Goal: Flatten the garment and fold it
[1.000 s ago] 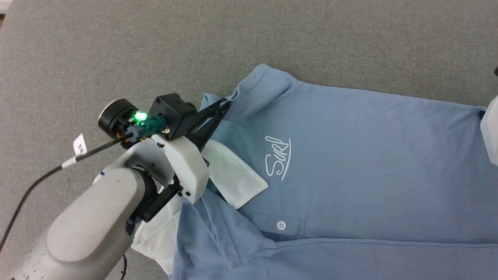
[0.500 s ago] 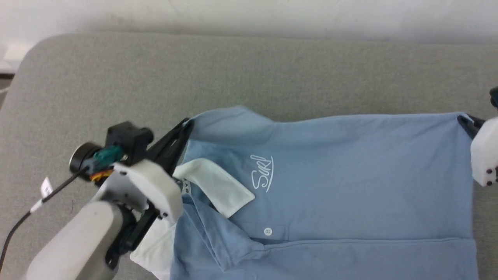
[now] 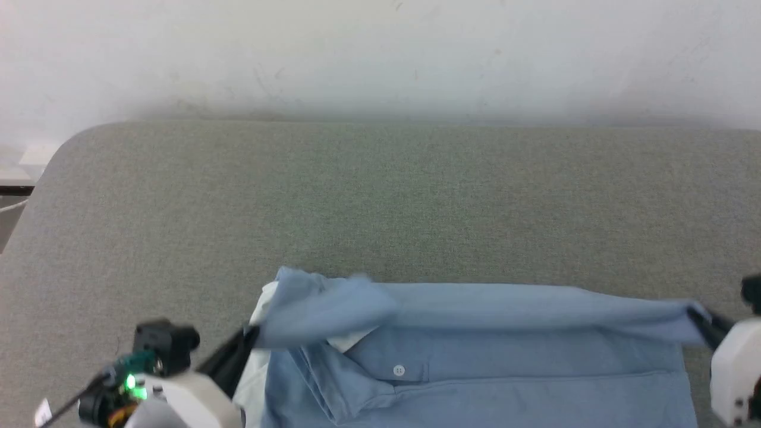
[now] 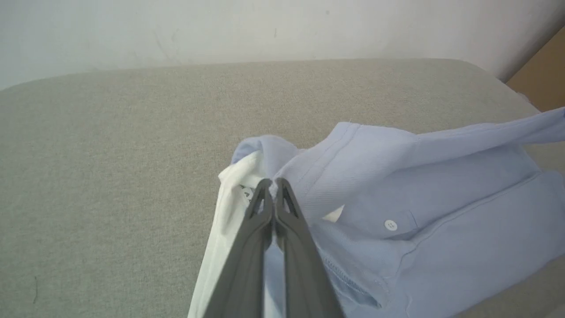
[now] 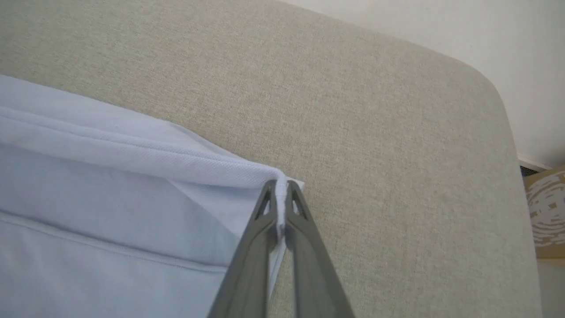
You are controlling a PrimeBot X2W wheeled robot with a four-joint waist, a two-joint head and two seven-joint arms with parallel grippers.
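Light blue knit polo shirt (image 3: pixel 505 374) lies on the grey fabric-covered desk (image 3: pixel 380 196), strung between both tools: left tool (image 4: pixel 273 184) clenched on the shoulder edge beside the white collar (image 4: pixel 227 212), right tool (image 5: pixel 281 185) clenched on the hem corner. Far edge raised and doubled over the chest; one white button (image 3: pixel 399 371) showing. Long axis left–right, collar at the robot's left.

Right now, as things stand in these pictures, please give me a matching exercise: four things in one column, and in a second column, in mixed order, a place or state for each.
Column one:
1. left claw
2. right claw
3. button
4. collar

Column two:
A. shut on a corner of the polo shirt, at the end away from the collar
B. white, partly under the folded blue layer
C. shut on the fabric right beside the collar
D. small, white, uncovered on the blue front

Pairs: 1-C, 2-A, 3-D, 4-B.
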